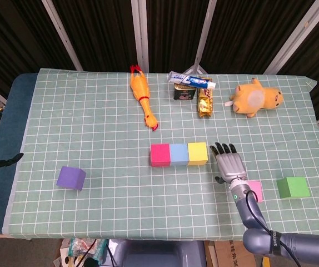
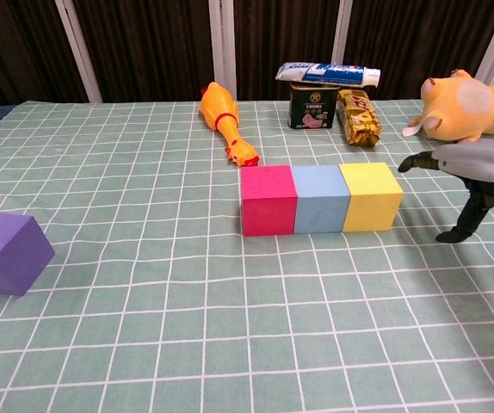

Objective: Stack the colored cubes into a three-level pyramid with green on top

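A red cube [image 1: 160, 154], a blue cube [image 1: 178, 154] and a yellow cube [image 1: 197, 153] stand touching in a row mid-table. My right hand [image 1: 230, 164] hovers just right of the yellow cube [image 2: 371, 196], open with fingers spread, holding nothing. A pink cube [image 1: 255, 191] lies right behind its wrist, partly hidden by the arm. The green cube [image 1: 292, 187] sits further right, and a purple cube [image 1: 71, 178] sits alone at the near left. My left hand [image 1: 5, 162] hangs off the table's left side, dark and small, fingers stretched out.
Along the far edge lie a rubber chicken [image 1: 141, 95], a tin with a toothpaste tube on it [image 1: 186, 88], a snack bar [image 1: 205, 103] and an orange plush toy [image 1: 255, 98]. The checked cloth [image 1: 109, 139] covers the table.
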Robot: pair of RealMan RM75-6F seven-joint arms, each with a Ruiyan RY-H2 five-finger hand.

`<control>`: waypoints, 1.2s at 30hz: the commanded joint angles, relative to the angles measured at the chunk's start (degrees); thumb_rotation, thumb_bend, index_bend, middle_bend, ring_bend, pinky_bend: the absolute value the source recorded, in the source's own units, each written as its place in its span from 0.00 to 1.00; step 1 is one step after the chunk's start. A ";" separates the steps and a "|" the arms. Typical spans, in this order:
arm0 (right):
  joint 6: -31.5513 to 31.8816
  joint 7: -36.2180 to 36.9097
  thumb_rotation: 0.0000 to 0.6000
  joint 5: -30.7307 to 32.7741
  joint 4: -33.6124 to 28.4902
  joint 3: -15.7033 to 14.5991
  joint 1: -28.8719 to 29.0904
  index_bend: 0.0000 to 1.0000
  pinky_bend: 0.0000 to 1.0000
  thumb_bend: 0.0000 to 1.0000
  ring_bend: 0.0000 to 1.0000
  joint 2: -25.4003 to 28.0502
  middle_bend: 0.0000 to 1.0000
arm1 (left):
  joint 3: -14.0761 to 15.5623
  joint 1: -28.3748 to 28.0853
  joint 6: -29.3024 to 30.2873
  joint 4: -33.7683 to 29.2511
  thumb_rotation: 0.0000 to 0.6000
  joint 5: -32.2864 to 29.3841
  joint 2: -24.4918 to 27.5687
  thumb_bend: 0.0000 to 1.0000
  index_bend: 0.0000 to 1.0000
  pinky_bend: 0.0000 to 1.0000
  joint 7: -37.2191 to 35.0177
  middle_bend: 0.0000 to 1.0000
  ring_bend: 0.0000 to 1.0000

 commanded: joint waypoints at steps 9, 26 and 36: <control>-0.17 0.07 1.00 0.60 0.40 0.14 0.50 0.10 0.00 0.26 0.02 -1.41 0.03 | -0.05 0.34 0.77 -0.67 1.00 0.91 0.38 0.10 0.00 0.07 -0.24 0.01 0.00; 0.13 0.08 1.00 0.23 0.77 -0.05 0.88 0.10 0.00 0.26 0.02 -2.74 0.03 | -0.10 0.26 0.45 -0.35 1.00 0.49 0.36 0.10 0.00 0.07 -0.50 0.01 0.00; 3.67 1.32 1.00 -2.00 -0.76 1.60 0.00 0.00 0.00 0.26 0.00 -0.42 0.01 | -0.06 0.28 0.37 -0.20 1.00 0.42 0.32 0.10 0.00 0.07 -0.62 0.01 0.00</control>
